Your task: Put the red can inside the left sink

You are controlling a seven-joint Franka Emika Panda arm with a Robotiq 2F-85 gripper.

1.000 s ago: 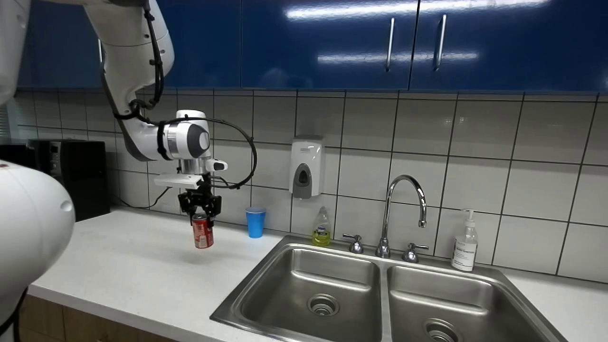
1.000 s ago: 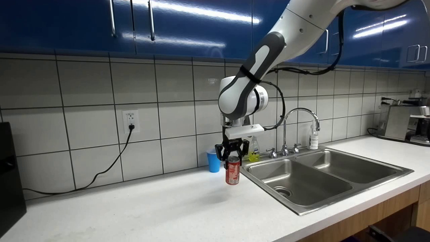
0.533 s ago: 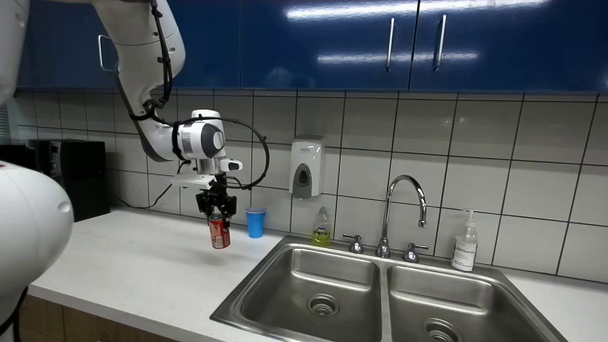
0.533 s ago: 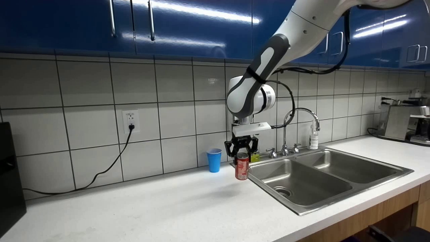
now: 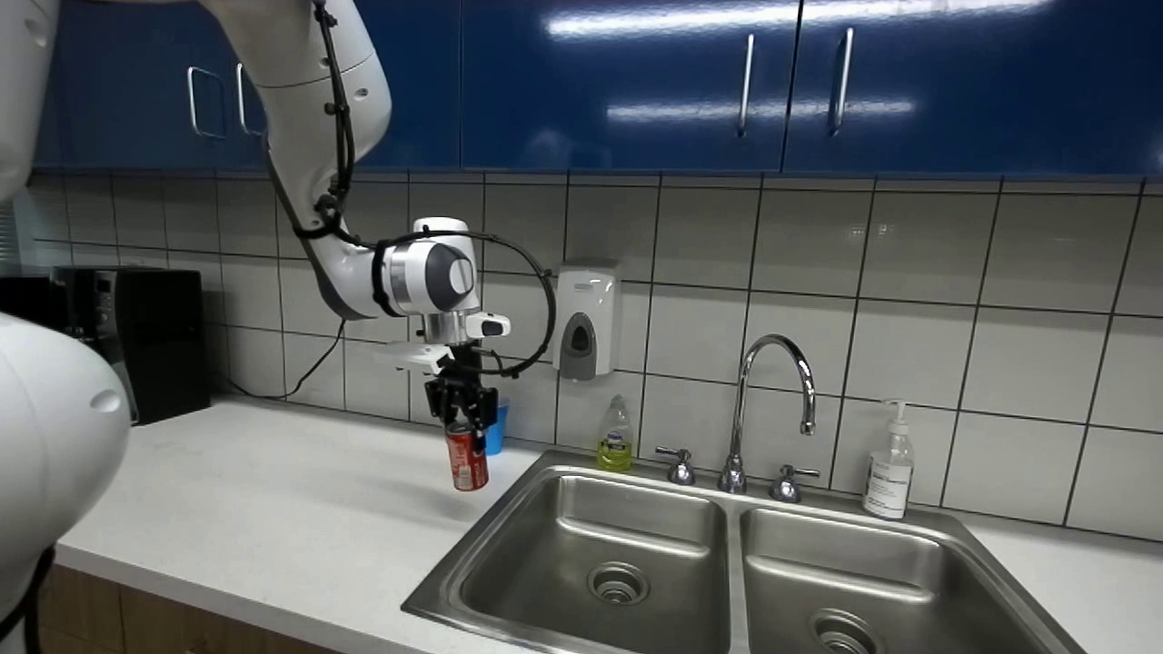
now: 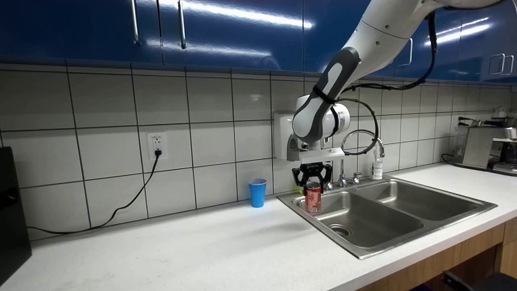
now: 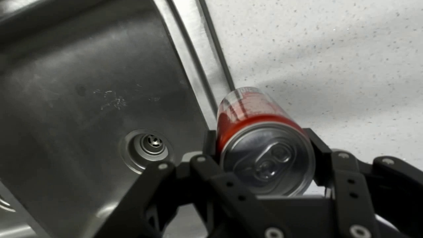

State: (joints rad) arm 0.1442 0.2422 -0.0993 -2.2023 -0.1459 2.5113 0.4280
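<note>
The red can (image 5: 469, 465) is upright with a slight tilt, held in the air; it also shows in an exterior view (image 6: 313, 202). My gripper (image 5: 464, 433) is shut on its upper part, and the gripper shows in an exterior view (image 6: 313, 190) too. In the wrist view, black fingers (image 7: 264, 145) press both sides of the can (image 7: 252, 105), with its silvery top facing the camera. The left sink (image 5: 536, 577) is a steel basin with a round drain, just right of the can. It also shows in an exterior view (image 6: 375, 228) and fills the wrist view's left side (image 7: 76, 109).
A blue cup (image 6: 257, 193) stands behind on the counter, partly hidden by the gripper in an exterior view (image 5: 495, 436). A yellow soap bottle (image 5: 615, 447), faucet (image 5: 743, 400) and pump bottle (image 5: 889, 477) line the sink's back rim. The right basin (image 5: 909, 590) adjoins.
The arm has carried the can rightward in both exterior views, from over the counter toward the left sink's edge. The gripper has stayed shut on the can, which now tilts slightly.
</note>
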